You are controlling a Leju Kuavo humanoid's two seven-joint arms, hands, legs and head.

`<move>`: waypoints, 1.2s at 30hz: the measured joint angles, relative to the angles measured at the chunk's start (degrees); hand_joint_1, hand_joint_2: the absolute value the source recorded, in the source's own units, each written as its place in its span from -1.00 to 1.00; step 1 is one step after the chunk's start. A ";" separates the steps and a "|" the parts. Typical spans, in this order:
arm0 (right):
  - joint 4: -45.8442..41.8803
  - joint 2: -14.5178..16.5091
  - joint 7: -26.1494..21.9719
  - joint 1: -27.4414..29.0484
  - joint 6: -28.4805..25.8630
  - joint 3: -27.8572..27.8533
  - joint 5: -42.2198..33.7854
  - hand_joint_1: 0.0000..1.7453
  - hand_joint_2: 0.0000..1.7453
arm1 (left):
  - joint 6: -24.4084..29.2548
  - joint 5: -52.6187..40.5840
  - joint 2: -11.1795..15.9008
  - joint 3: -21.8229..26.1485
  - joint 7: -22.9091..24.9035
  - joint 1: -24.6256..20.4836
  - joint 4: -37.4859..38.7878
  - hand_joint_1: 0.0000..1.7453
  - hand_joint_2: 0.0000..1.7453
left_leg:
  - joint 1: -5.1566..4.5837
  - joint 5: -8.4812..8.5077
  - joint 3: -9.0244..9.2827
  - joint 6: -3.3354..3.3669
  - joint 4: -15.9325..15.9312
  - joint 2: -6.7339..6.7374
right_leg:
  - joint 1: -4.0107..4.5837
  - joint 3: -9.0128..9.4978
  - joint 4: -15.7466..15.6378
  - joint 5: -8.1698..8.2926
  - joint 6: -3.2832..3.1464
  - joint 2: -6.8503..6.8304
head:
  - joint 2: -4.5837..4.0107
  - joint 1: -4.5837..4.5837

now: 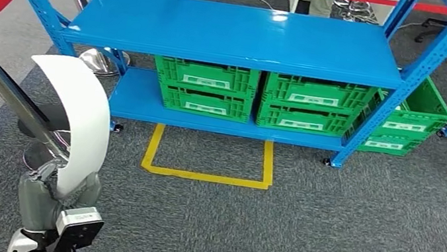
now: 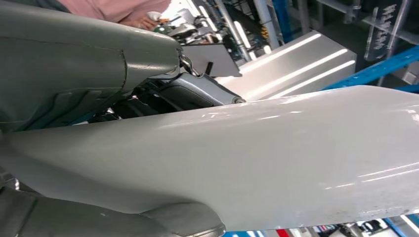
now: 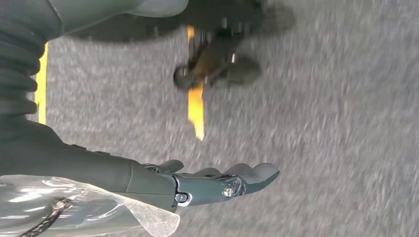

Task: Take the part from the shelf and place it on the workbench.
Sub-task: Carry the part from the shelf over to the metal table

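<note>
One white part (image 1: 78, 121) is gripped by the left robot hand (image 1: 53, 197); four green crates (image 1: 308, 103) sit shelved; right robot hand (image 3: 217, 182) hangs spread, empty.

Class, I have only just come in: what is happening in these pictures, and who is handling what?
A humanoid robot stands on grey carpet facing a blue shelf. Its left hand holds a curved white part upright beside its body, so the part is already off the shelf. No workbench is visible, so placing is not yet done. The right hand hangs over the carpet, open and holding nothing. Green crates sit on the lower shelf level, with a yellow taped outline on the floor in front.
</note>
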 joint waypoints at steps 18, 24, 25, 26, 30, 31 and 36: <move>-0.09 0.43 0.08 -0.01 0.27 -1.47 0.46 -1.00 1.00 | -1.13 0.36 -0.10 -0.12 -0.25 -0.54 0.89 1.00 1.00 | 0.84 -1.37 7.08 2.24 -4.25 0.33 | -0.06 -14.24 15.82 -2.96 2.46 0.95 | 0.01 0.61; -0.11 0.49 -0.01 0.01 0.49 -1.71 1.13 -1.00 1.00 | -1.12 0.17 -0.06 -0.14 -0.23 -0.55 1.17 1.00 1.00 | 0.57 -0.77 5.82 1.48 -3.29 3.98 | -0.37 -4.84 4.83 0.77 2.73 -2.32 | 0.00 0.65; -0.11 0.53 -0.05 -0.09 0.51 -1.79 1.24 -1.00 1.00 | -1.11 0.14 -0.04 -0.15 -0.22 -0.56 1.18 1.00 1.00 | 0.43 -0.71 5.73 1.18 -3.12 4.38 | -0.25 -3.59 2.66 1.10 2.34 -2.86 | 0.00 0.60; -0.11 0.57 -0.09 -0.13 0.54 -1.89 1.34 -1.00 1.00 | -1.10 0.12 -0.03 -0.20 -0.21 -0.57 1.18 1.00 1.00 | 0.32 -0.61 5.65 0.84 -3.02 4.74 | -0.09 -3.51 1.98 1.00 1.90 -2.99 | 0.00 0.57; -0.11 0.60 -0.13 0.18 0.61 -2.45 1.68 -1.00 1.00 | -1.04 0.09 0.03 -0.41 -0.09 -0.57 1.18 1.00 1.00 | 0.72 -2.46 4.85 -0.51 -1.01 3.22 | -0.14 -4.30 1.86 2.07 0.02 -1.19 | 0.00 0.47; -0.11 0.60 -0.15 0.08 0.65 -2.53 1.75 -1.00 1.00 | -1.03 0.12 0.08 -0.41 -0.08 -0.53 1.19 1.00 1.00 | 0.85 -4.53 3.88 -0.77 1.67 1.80 | -0.18 -4.45 1.80 2.43 -0.42 -0.69 | 0.00 0.41; -0.11 0.60 -0.21 -0.07 0.78 -2.80 2.06 -1.00 1.00 | -0.95 0.44 0.49 -0.36 -0.08 -0.32 1.29 1.00 1.00 | 0.93 -9.12 0.63 -0.47 12.57 -0.37 | 0.18 -6.00 2.30 3.50 -0.80 2.58 | 0.00 0.34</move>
